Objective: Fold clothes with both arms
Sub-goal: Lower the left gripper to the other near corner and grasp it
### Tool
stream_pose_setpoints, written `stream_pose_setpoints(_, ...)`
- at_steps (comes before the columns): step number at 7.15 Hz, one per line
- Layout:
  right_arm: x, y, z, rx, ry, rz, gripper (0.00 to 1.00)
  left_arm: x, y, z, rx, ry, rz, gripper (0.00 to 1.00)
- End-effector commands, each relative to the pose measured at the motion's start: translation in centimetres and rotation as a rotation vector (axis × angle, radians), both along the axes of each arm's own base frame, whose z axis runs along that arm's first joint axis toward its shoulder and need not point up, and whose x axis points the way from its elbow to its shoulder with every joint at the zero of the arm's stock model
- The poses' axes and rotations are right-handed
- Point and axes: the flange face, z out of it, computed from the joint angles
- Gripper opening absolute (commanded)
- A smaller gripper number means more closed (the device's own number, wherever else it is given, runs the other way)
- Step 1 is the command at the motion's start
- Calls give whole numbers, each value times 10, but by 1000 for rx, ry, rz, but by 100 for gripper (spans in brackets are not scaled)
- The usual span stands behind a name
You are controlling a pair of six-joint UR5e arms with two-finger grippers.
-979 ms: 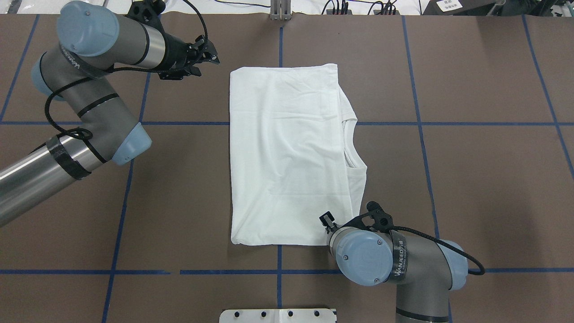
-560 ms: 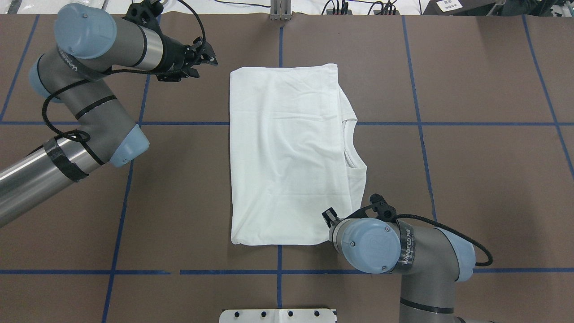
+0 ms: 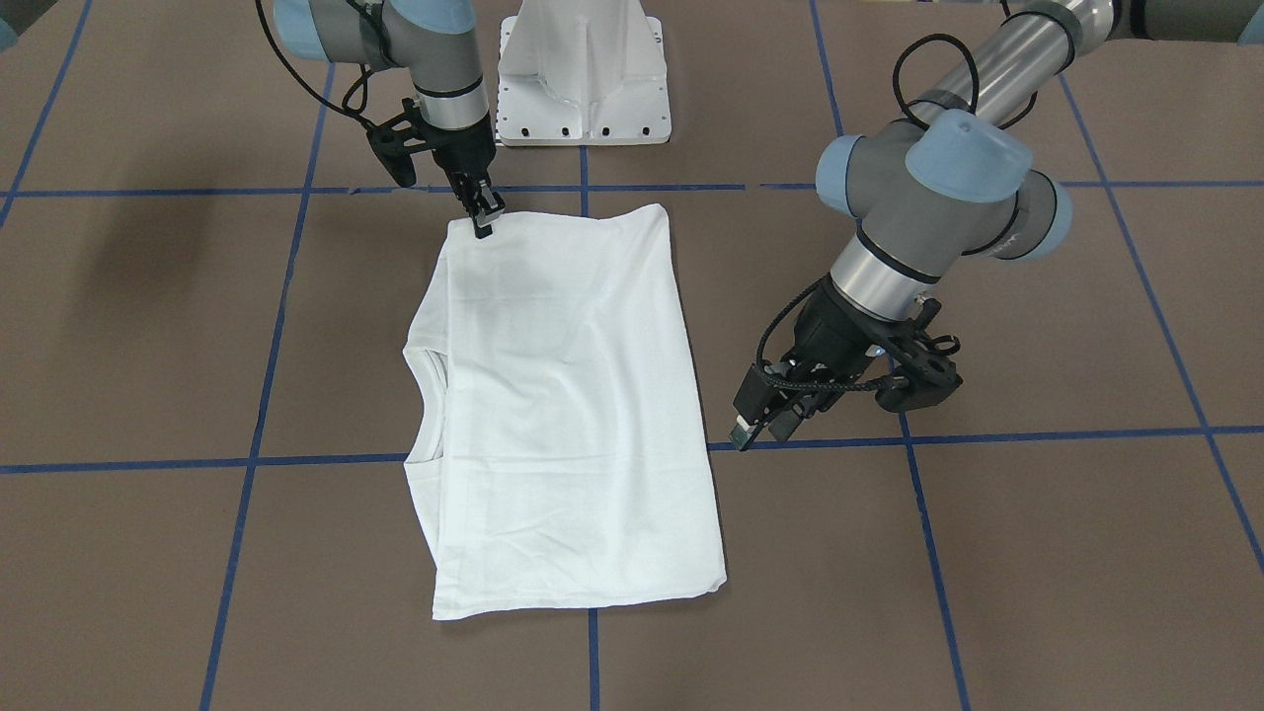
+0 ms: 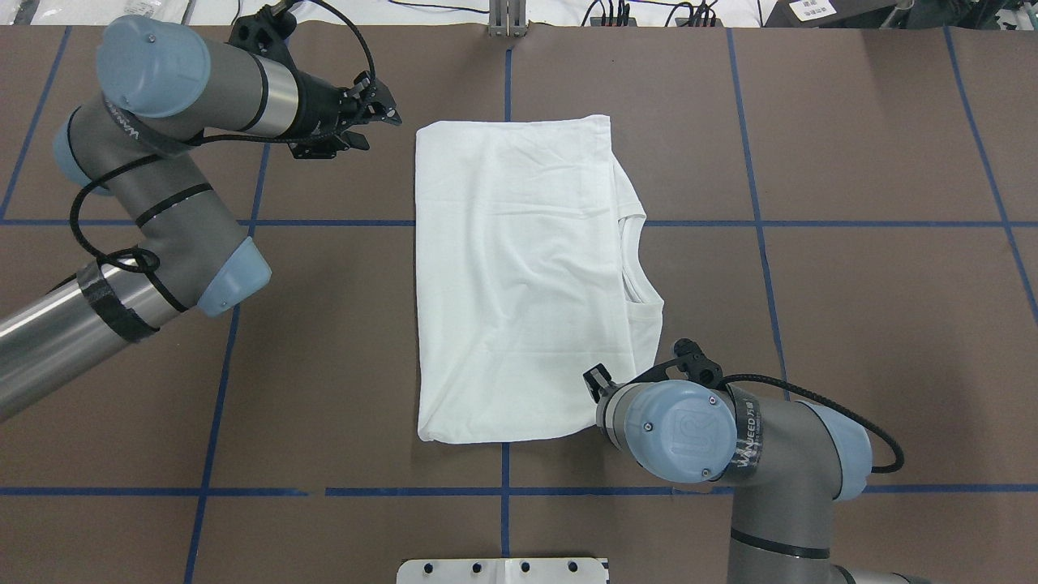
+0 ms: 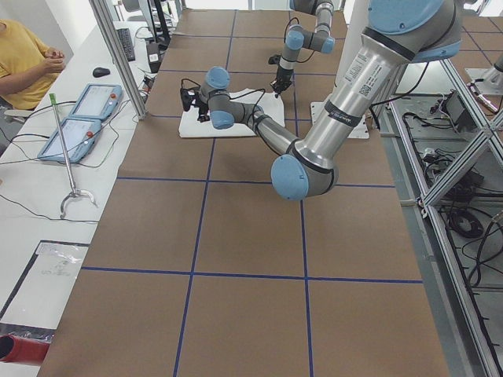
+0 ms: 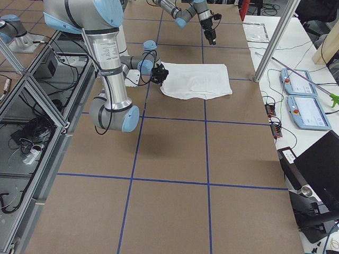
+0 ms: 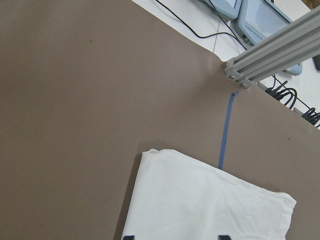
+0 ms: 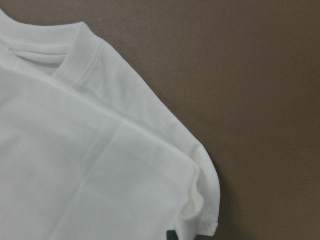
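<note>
Left gripper point(image 3: 758, 431): jaws wide apart and empty, tilted down over bare mat. It sits near the shirt's point(image 4: 519, 276) far corner on the robot's left, not touching the cloth; the left wrist view shows two dark fingertips well apart at the bottom edge, with that corner beyond them. Right gripper point(image 3: 483, 222): fingers look close together, pointing straight down with the tips at the shirt's corner nearest the robot, on its right side. It has cloth pinched; in the overhead view its own wrist hides it. The right wrist view shows that corner slightly curled, with the ribbed collar point(image 8: 45, 50) at upper left. The white shirt lies flat mid-table, folded into a long rectangle, with the collar opening on the robot's right edge and light wrinkles across it. The table point(image 4: 851, 324) has a brown mat marked with a grid of blue tape lines point(image 4: 811, 223). The white pedestal point(image 3: 583, 79) stands at the robot's edge between the arm bases. An aluminium frame post point(image 7: 270, 50) rises at the far edge, with cables point(image 4: 649, 12) behind it. On the white side bench past it are two teach pendants point(image 5: 82, 118) and a hooked rod point(image 5: 67, 157), and a person in a yellow top point(image 5: 20, 63) sits there.
</note>
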Motion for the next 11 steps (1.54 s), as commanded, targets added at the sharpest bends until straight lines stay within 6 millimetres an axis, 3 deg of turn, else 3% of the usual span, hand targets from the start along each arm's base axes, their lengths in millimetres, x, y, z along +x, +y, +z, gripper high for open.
stream_pose_setpoints(1, 9, 1, -6, -5, -7, -3, 0, 33, 104, 6, -73, 58, 43, 64)
stream_pose_setpoints(2, 9, 2, -6, -5, -9, -5, 0, 62, 162, 28, -101, 35, 51, 64)
stream_pose_setpoints(4, 13, 2, -10, -3, -16, -3, 0, 107, 221, 47, -184, -30, 90, 64)
stream_pose_setpoints(6, 14, 2, -7, -4, -13, -3, 0, 129, 266, 39, -230, -21, 145, 63)
stream_pose_setpoints(8, 14, 3, -10, -3, -18, -5, 0, 138, 283, 41, -240, -41, 171, 56)
stream_pose_setpoints(10, 13, 3, -12, -2, -21, -5, 0, 142, 290, 41, -241, -41, 184, 56)
stream_pose_setpoints(11, 14, 3, -12, -2, -22, -5, 0, 144, 293, 42, -244, -50, 190, 48)
